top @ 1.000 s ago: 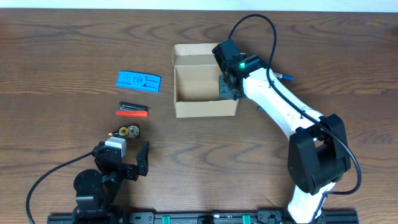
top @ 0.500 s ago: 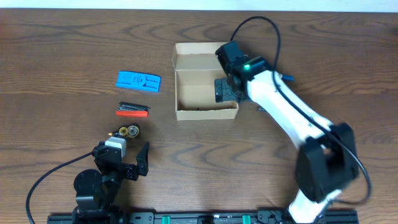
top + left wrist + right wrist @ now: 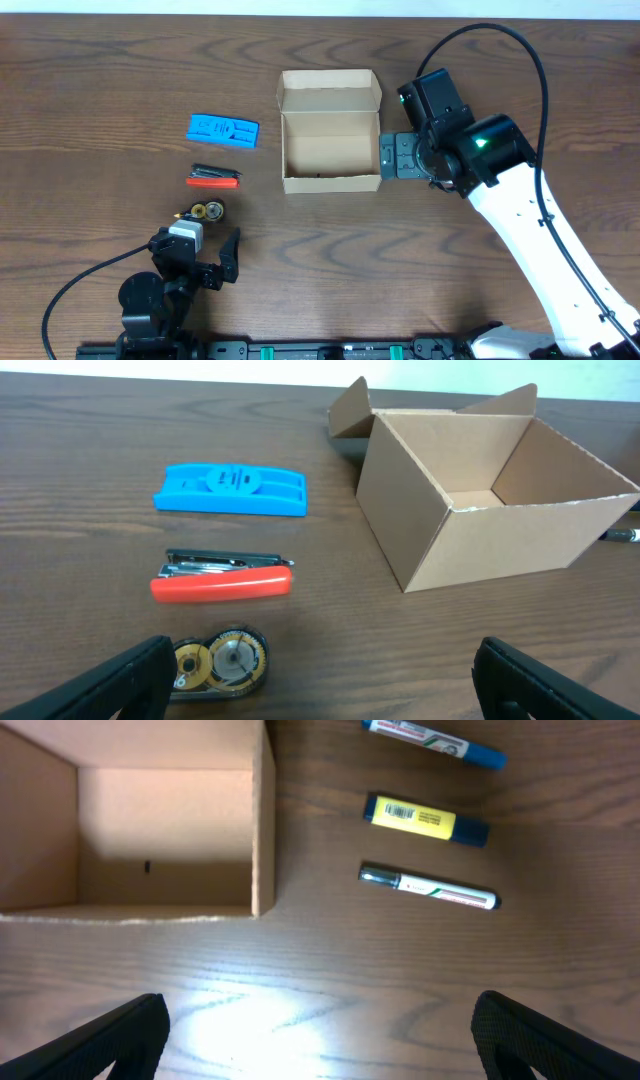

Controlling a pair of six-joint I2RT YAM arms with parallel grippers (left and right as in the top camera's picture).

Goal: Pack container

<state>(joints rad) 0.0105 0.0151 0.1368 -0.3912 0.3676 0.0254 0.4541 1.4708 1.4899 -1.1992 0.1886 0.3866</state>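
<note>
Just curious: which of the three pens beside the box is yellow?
The middle pen; the top pen and bottom pen have white bodies.

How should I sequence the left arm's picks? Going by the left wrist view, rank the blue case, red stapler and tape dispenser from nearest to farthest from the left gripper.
From the left gripper:
1. tape dispenser, just ahead, left of centre.
2. red stapler, directly beyond it.
3. blue case, farthest back, same left side.
</note>
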